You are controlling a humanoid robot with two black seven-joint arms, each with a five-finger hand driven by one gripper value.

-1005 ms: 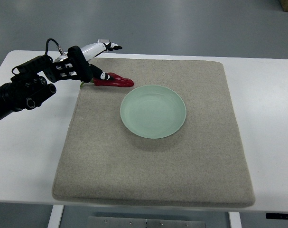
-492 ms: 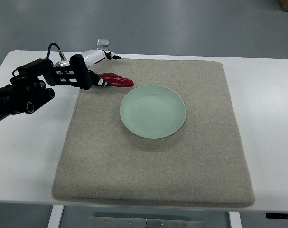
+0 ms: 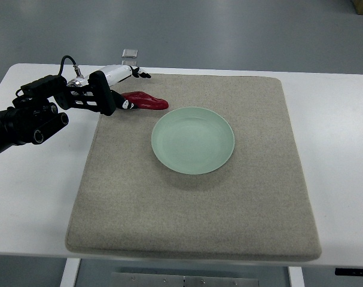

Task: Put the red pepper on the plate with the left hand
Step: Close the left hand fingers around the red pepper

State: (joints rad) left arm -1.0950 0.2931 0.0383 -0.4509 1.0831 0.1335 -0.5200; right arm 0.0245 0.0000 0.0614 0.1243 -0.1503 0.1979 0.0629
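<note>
A red pepper [image 3: 146, 100] lies on the beige mat [image 3: 193, 197] near its far left corner, just left of the pale green plate [image 3: 193, 140]. My left hand [image 3: 126, 88] reaches in from the left edge and sits at the pepper's stem end. Its white fingers [image 3: 122, 71] point right above the pepper, and one black-tipped finger touches the stem end. The fingers are spread and do not close around the pepper. The plate has nothing on it.
The mat covers most of a white table [image 3: 336, 119]. A small clear object [image 3: 130, 54] sits at the table's far edge behind the hand. The black left arm [image 3: 26, 116] lies over the table's left part.
The left hand has dropped lower and drawn slightly left, settling at the pepper's stem end. The pepper and plate have stayed in place.
</note>
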